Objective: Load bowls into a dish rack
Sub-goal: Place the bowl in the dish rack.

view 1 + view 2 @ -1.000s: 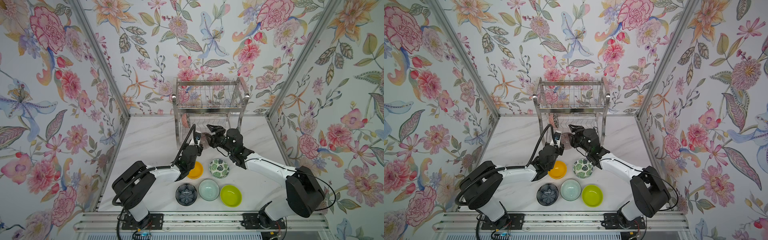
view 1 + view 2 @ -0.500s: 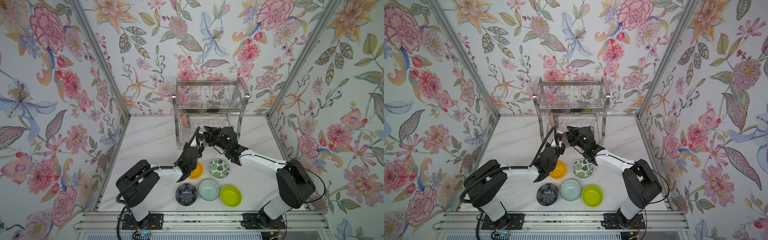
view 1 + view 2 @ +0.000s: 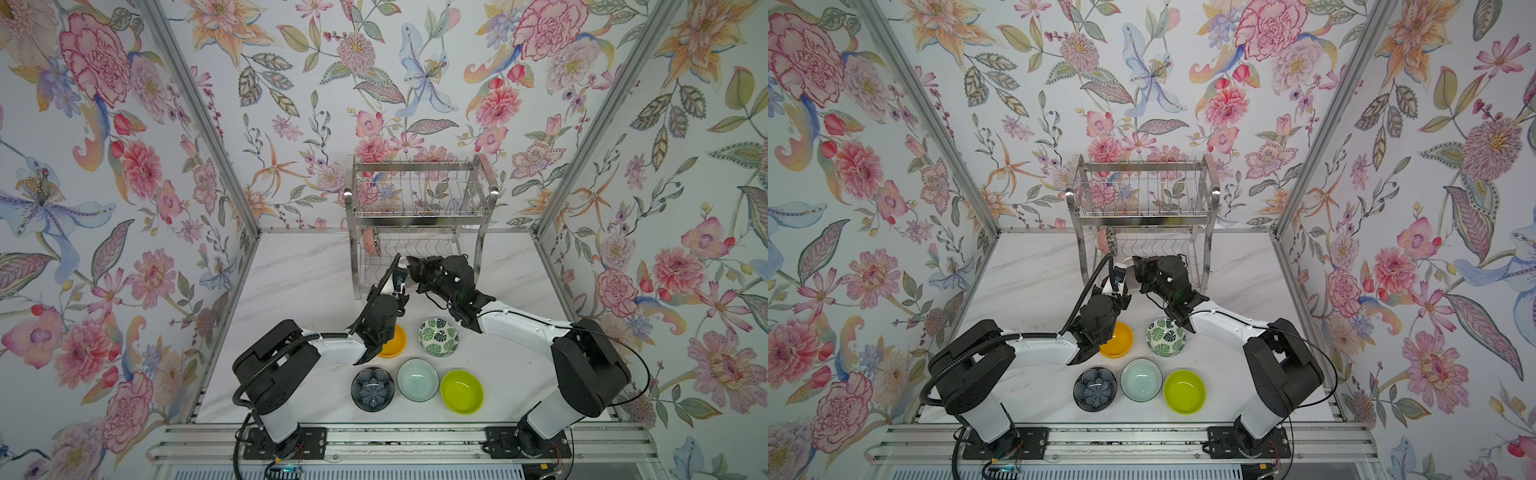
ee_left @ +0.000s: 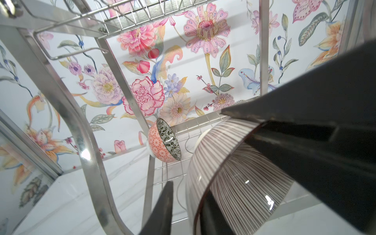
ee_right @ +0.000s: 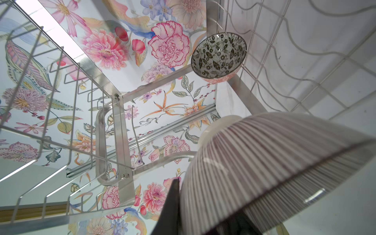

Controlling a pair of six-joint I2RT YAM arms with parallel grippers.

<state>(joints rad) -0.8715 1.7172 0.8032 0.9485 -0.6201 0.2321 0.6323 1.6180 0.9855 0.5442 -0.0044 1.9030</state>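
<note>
The pink ribbed bowl (image 4: 240,183) hangs in the air in front of the dish rack (image 3: 419,208), between both grippers. My right gripper (image 5: 203,203) is shut on its wall, one finger (image 5: 173,203) pressed on the outside and the other inside. My left gripper (image 4: 188,195) is open, its outer finger (image 4: 164,203) a small gap off the rim. A black-and-white floral bowl (image 3: 371,241) stands on edge at the left end of the rack's lower tier. The orange-yellow bowl (image 3: 395,343) and green leaf-print bowl (image 3: 438,337) sit on the table.
Near the table's front edge sit the dark blue-grey bowl (image 3: 372,388), pale mint bowl (image 3: 417,379) and lime green bowl (image 3: 462,391) in a row. The rack's upper tier (image 3: 1144,195) overhangs the wavy wire slots (image 5: 295,61). Its curved leg (image 4: 81,132) stands close to my left gripper.
Both grippers stayed at about the same height by the rack with the pink ribbed bowl. My right gripper closed on its wall, and my left gripper's fingers parted from it.
</note>
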